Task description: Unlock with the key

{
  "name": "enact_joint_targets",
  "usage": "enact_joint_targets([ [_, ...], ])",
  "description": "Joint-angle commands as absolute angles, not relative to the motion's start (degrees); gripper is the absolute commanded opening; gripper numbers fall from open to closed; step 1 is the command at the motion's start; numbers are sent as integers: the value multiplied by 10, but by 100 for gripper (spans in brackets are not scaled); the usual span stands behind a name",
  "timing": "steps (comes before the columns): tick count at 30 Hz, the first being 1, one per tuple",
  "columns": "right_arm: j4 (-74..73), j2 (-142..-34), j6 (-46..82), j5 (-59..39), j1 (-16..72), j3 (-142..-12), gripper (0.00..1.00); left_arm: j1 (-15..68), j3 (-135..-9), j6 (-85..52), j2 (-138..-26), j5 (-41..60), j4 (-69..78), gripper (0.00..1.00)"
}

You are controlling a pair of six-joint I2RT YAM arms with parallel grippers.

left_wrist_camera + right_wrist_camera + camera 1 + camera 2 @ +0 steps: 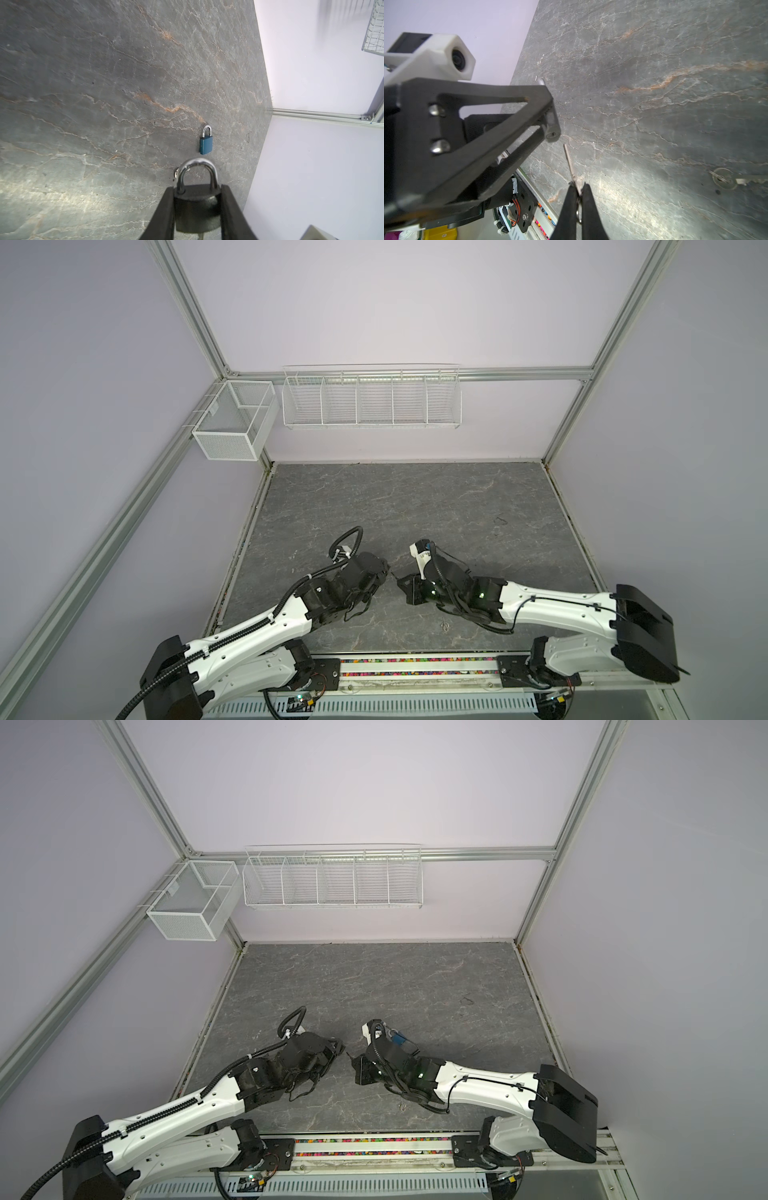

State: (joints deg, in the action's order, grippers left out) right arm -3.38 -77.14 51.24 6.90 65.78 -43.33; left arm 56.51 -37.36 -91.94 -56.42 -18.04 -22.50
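so, on the left, the left claw (197,190) is closed part way on a black padlock (196,209), with one finger on each side of its body. the lock's shiny loop (197,166) sticks out past the fingers and is closed. its keyhole end (552,134) faces right. both claws meet in the near middle of the grey table (415,506). next, the right claw (579,185) is squeezed tight on a key (569,160), holding it by the head. the key's thin end points left at the keyhole end and is just beside it, not inside. a second key (724,180) lies on the table near the front edge, by the right arm. a blue padlock (206,145) lies flat on the table too, just past the right arm's wrist on the far side, with its loop closed.
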Motion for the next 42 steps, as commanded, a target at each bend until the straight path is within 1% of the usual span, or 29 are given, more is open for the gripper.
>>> enact_joint_targets([
  [1,-55,-781,523,80,664,-450,6,560,-369,-941,-554,-191,-219,0],
  [14,-35,-810,531,93,670,-478,6,559,-369,-940,-545,-189,-220,0],
  [29,-8,-800,557,110,670,-500,6,559,-369,-943,-534,-186,-229,0],
  [30,0,-803,554,115,673,-524,6,559,-370,-951,-534,-183,-229,0],
  [33,7,-819,544,130,681,-541,6,559,-374,-965,-533,-174,-220,0],
  [37,-13,-836,550,115,681,-547,6,559,-392,-974,-535,-171,-239,0],
  [42,-28,-855,553,106,682,-551,6,559,-390,-980,-531,-156,-213,0],
])
